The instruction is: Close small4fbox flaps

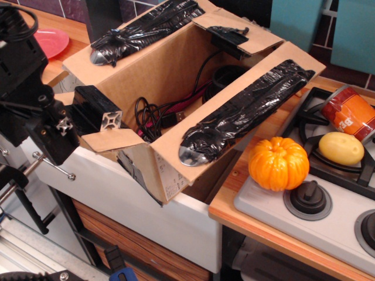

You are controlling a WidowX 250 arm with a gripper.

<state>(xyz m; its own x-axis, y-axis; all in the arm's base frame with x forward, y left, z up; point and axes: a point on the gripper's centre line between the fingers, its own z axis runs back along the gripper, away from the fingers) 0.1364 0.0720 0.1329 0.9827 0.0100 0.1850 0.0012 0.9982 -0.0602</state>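
The small4fbox (176, 76) is a brown cardboard box standing open in a white sink, with a white label (171, 182) at its near lower corner. All four flaps are folded outward. The far long flap (140, 26) and the near long flap (246, 111) carry crinkled black tape. The left short flap (111, 140) bears a black block (94, 111). The back short flap (246, 29) bears another black block (229, 38). Black and red cables (167, 114) lie inside. My gripper (54, 133) is a black assembly just left of the left short flap; its fingers do not show clearly.
An orange pumpkin (279, 164) sits on the stove's corner right of the box. A yellow potato (341, 147) and an orange can (350, 114) lie on the burner grate (328, 175). A pink plate (51, 41) is at the back left. The white sink front (146, 205) is below.
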